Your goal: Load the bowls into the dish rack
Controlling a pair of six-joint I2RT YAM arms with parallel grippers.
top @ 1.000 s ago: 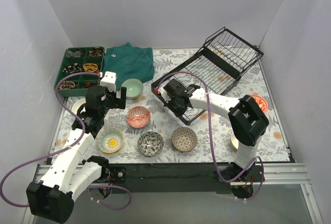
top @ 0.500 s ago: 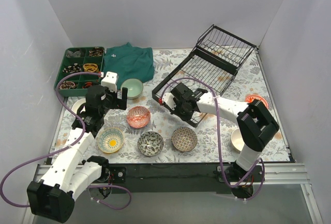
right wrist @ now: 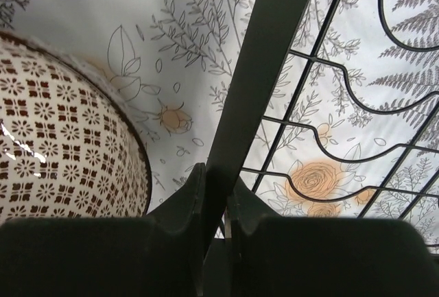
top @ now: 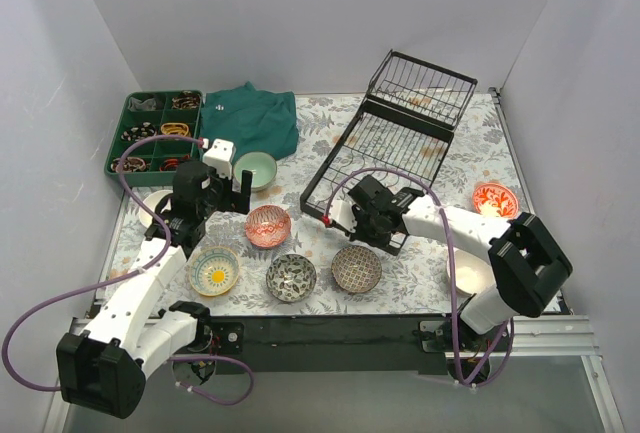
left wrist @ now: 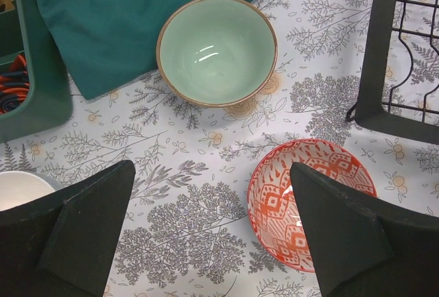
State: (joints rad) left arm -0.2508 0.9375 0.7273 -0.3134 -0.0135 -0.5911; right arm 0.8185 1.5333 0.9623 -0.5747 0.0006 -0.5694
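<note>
The black wire dish rack (top: 385, 153) lies mid-table, its basket section (top: 422, 88) standing upright at the far end. My right gripper (top: 360, 219) is shut on the rack's near frame bar (right wrist: 267, 57). The brown-patterned bowl (top: 356, 267) sits just beside it (right wrist: 62, 146). My left gripper (top: 232, 191) is open and empty (left wrist: 212, 228), hovering between the pale green bowl (left wrist: 217, 50) and the red-patterned bowl (left wrist: 302, 201). The yellow-sun bowl (top: 214, 269), black-white bowl (top: 291, 276) and red-orange bowl (top: 495, 199) sit on the mat. Two cream bowls (top: 153, 203) (top: 468, 273) are partly hidden by my arms.
A green compartment tray (top: 155, 131) stands at the far left with a teal cloth (top: 255, 121) beside it. The rack's near left corner (left wrist: 384, 70) is close to the red-patterned bowl. Grey walls enclose the table on three sides.
My right gripper has pulled the rack's near edge toward me and to the right; the rack has swung round and its basket section now stands more upright. The left gripper shifted slightly.
</note>
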